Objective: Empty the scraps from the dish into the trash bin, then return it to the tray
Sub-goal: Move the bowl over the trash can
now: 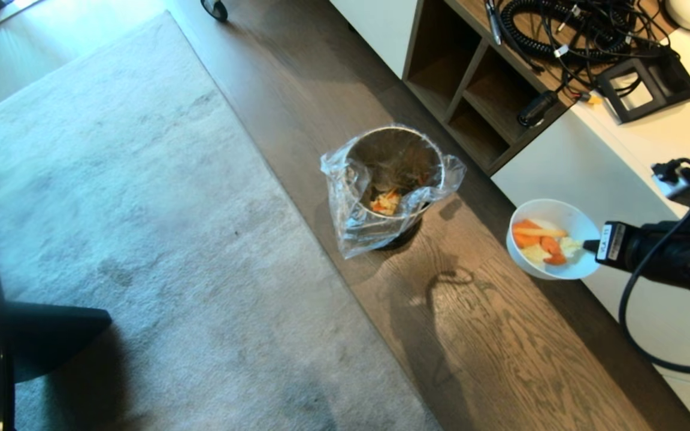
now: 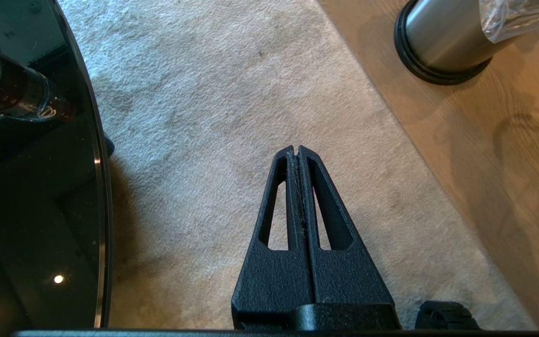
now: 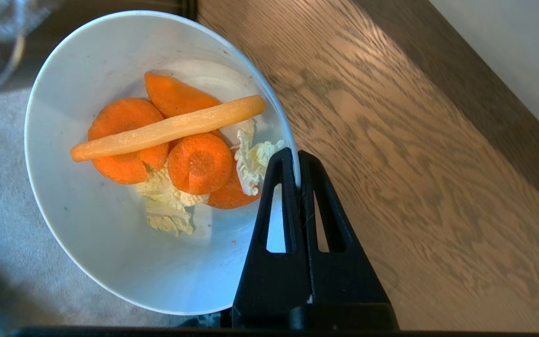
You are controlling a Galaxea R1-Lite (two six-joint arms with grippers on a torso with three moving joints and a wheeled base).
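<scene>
The white dish (image 1: 560,216) (image 3: 87,234) hangs above the wooden floor at the right, clamped by its rim in my right gripper (image 1: 590,245) (image 3: 296,159), which is shut on it. Inside it lie the scraps (image 1: 544,242) (image 3: 171,140): orange carrot slices, a pale strip and leafy bits. The silver trash bin (image 1: 394,179) (image 2: 442,42), lined with a clear bag, stands on the floor to the left of the dish, apart from it, with some scraps at its bottom. My left gripper (image 2: 297,150) is shut and empty over the carpet. The tray is out of view.
A grey carpet (image 1: 111,239) covers the floor left of the bin. A white cabinet (image 1: 590,167) with open wooden shelves and tangled cables (image 1: 566,36) runs along the right. A glossy black round table (image 2: 31,187) edges the left side.
</scene>
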